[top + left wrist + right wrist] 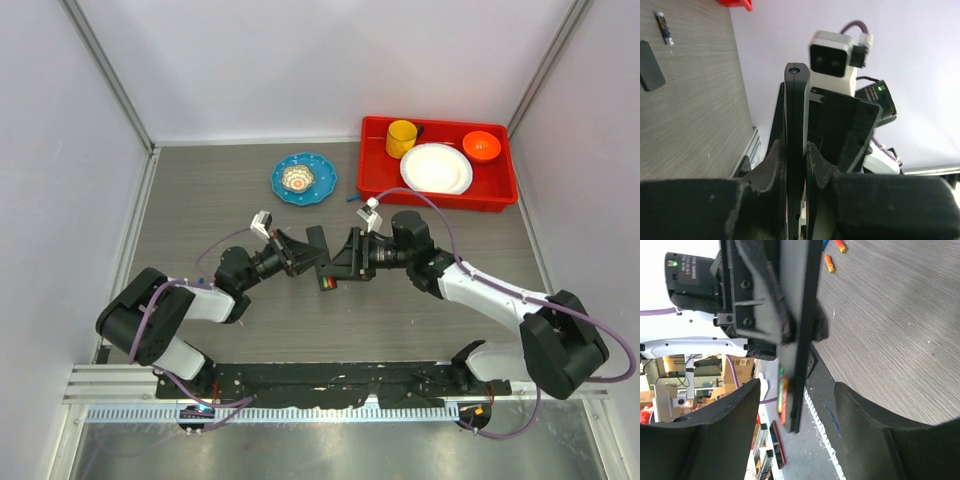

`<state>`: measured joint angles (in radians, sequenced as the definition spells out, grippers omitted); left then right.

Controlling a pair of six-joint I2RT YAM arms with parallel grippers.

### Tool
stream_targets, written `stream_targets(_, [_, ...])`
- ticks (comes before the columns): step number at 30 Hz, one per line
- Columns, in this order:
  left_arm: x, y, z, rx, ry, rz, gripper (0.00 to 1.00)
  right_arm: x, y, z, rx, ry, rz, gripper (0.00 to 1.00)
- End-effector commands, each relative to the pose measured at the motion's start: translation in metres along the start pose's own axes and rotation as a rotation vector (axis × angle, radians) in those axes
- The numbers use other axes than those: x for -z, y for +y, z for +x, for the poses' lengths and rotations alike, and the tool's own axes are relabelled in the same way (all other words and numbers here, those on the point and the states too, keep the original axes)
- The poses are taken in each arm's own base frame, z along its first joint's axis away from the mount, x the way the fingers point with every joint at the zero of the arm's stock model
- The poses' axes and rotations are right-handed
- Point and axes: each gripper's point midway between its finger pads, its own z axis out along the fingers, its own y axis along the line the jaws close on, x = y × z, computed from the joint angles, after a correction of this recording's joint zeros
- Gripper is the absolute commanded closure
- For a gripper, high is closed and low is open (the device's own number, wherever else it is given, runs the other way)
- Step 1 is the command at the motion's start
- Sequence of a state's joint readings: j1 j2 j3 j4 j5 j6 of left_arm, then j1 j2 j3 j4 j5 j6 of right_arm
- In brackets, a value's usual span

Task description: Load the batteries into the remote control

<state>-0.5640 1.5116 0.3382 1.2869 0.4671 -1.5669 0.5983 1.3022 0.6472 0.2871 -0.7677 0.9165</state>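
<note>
Midway over the table, the left gripper (796, 152) is clamped on the remote control (796, 100), which it holds edge-on. The right gripper (797, 390) faces it with its fingers spread apart. Two batteries (829, 263) lie loose on the table (200, 200). A flat black piece (650, 72), a blue plate (280, 185) and a red tray (366, 160) sit around them. White print on a black box (690, 272) is too small to read.

Bright, even, diffuse from above; faint soft shadows on desk (380, 322). Top view sharp. Right wrist view blurred on remote control (801, 370); left wrist foreground soft.
</note>
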Motion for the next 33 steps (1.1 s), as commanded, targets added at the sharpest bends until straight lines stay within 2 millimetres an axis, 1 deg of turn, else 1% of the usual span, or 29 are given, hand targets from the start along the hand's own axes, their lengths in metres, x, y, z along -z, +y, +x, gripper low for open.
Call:
stream_targets(1, [0.008,-0.066,-0.018,-0.151,-0.048,0.259,1.0,0.018,0.037,-0.022,0.183,-0.059,0.012,0.28])
stream_targets(2, [0.009,-0.067,-0.022,-0.15,-0.057,0.258,1.0,0.022,0.032,-0.021,0.17,-0.055,0.054,0.27])
stream_targets(3, [0.01,-0.063,-0.032,-0.154,-0.08,0.245,1.0,0.03,0.041,-0.025,0.196,-0.071,0.061,0.27])
stream_targets(4, [0.012,-0.061,-0.037,-0.158,-0.088,0.241,1.0,0.034,0.038,-0.029,0.249,-0.085,0.097,0.27])
stream_targets(5, [0.013,-0.059,-0.043,-0.156,-0.104,0.234,1.0,0.043,0.016,-0.03,0.224,-0.106,0.234,0.27])
stream_targets(6, [0.018,-0.057,-0.055,-0.158,-0.139,0.223,1.0,0.051,0.012,-0.043,0.259,-0.158,0.319,0.27])
stream_targets(7, [0.02,-0.055,-0.063,-0.154,-0.164,0.214,1.0,0.062,0.002,-0.051,0.274,-0.205,0.411,0.28])
stream_targets(8, [0.025,-0.049,-0.068,-0.141,-0.187,0.195,1.0,0.075,-0.02,-0.05,0.256,-0.221,0.537,0.28])
stream_targets(9, [0.029,-0.047,-0.074,-0.138,-0.212,0.186,1.0,0.097,-0.047,-0.07,0.246,-0.346,0.732,0.29])
stream_targets(10, [0.031,-0.045,-0.076,-0.133,-0.223,0.177,1.0,0.107,-0.064,-0.073,0.234,-0.378,0.828,0.31])
stream_targets(11, [0.034,-0.04,-0.075,-0.123,-0.226,0.161,1.0,0.116,-0.078,-0.076,0.251,-0.391,0.907,0.32])
stream_targets(12, [0.035,-0.04,-0.073,-0.121,-0.218,0.16,1.0,0.125,-0.091,-0.082,0.263,-0.417,0.994,0.34])
stream_targets(13, [0.037,-0.039,-0.07,-0.116,-0.208,0.157,1.0,0.126,-0.106,-0.084,0.271,-0.395,1.056,0.35])
stream_targets(16, [0.044,-0.036,-0.059,-0.094,-0.177,0.154,1.0,0.124,-0.124,-0.093,0.292,-0.342,1.141,0.34])
stream_targets(17, [0.046,-0.039,-0.055,-0.102,-0.168,0.168,1.0,0.116,-0.136,-0.097,0.291,-0.303,1.167,0.34])
stream_targets(19, [0.051,-0.042,-0.049,-0.101,-0.158,0.175,1.0,0.107,-0.144,-0.1,0.299,-0.261,1.177,0.32])
stream_targets(20, [0.053,-0.043,-0.047,-0.103,-0.152,0.178,1.0,0.1,-0.149,-0.107,0.307,-0.247,1.181,0.31])
stream_targets(22, [0.058,-0.044,-0.041,-0.104,-0.14,0.181,1.0,0.095,-0.155,-0.112,0.327,-0.221,1.196,0.3])
stream_targets(24, [0.062,-0.05,-0.037,-0.115,-0.133,0.198,1.0,0.087,-0.163,-0.117,0.339,-0.188,1.203,0.3])
stream_targets(25, [0.064,-0.048,-0.035,-0.112,-0.133,0.191,1.0,0.083,-0.164,-0.117,0.355,-0.159,1.191,0.3])
stream_targets(26, [0.065,-0.051,-0.033,-0.118,-0.129,0.199,1.0,0.078,-0.171,-0.117,0.353,-0.137,1.2,0.3])
stream_targets(28, [0.068,-0.05,-0.031,-0.118,-0.126,0.194,1.0,0.074,-0.177,-0.118,0.353,-0.118,1.199,0.3])
stream_targets(30, [0.07,-0.052,-0.028,-0.125,-0.122,0.199,1.0,0.067,-0.186,-0.112,0.346,-0.082,1.182,0.31])
stream_targets(33, [0.071,-0.053,-0.027,-0.145,-0.12,0.199,1.0,0.059,-0.192,-0.104,0.342,-0.036,1.151,0.32])
